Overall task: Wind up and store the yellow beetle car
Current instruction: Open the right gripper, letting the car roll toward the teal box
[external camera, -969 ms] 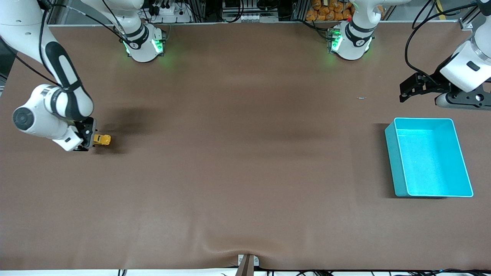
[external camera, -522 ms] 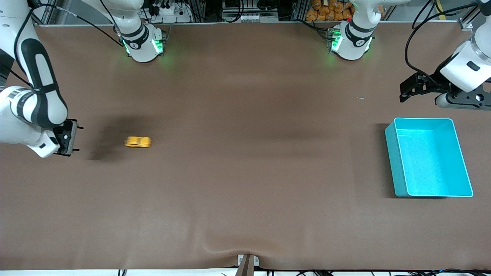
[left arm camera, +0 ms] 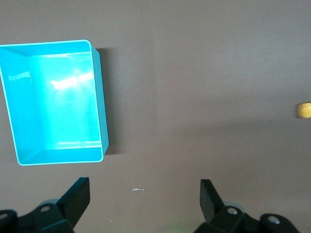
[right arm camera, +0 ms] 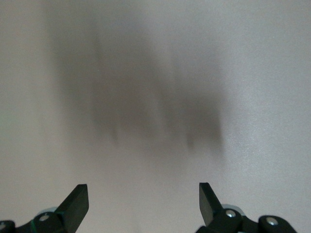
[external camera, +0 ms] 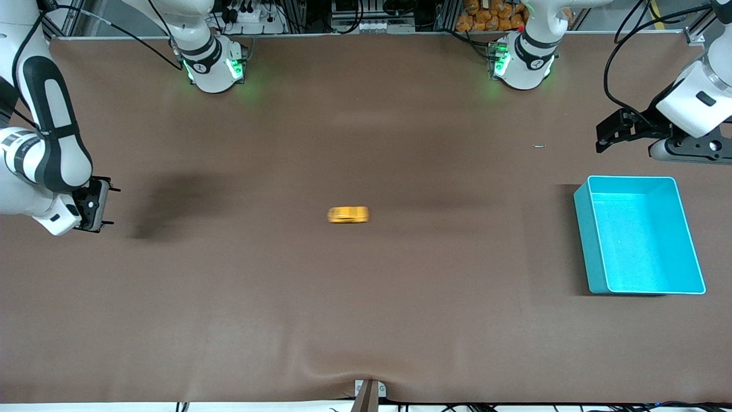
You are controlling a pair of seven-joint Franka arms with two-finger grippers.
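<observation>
The yellow beetle car (external camera: 348, 214) is on the brown table near its middle, blurred by motion, free of both grippers; its edge also shows in the left wrist view (left arm camera: 304, 110). My right gripper (external camera: 112, 205) is open and empty at the right arm's end of the table, well apart from the car; in the right wrist view (right arm camera: 142, 196) only bare table lies between its fingers. My left gripper (external camera: 605, 134) is open and empty, waiting above the table by the teal bin (external camera: 583, 229). The bin, empty, also shows in the left wrist view (left arm camera: 99, 97).
The two arm bases (external camera: 214, 66) (external camera: 520, 63) stand along the table edge farthest from the front camera. A tiny pale scrap (external camera: 539, 146) lies on the table near the left gripper. A small mount (external camera: 369, 392) sits at the table's nearest edge.
My right gripper let go of the car and pulled back toward the right arm's end. The car has rolled across the table toward the teal bin. The left arm has not moved.
</observation>
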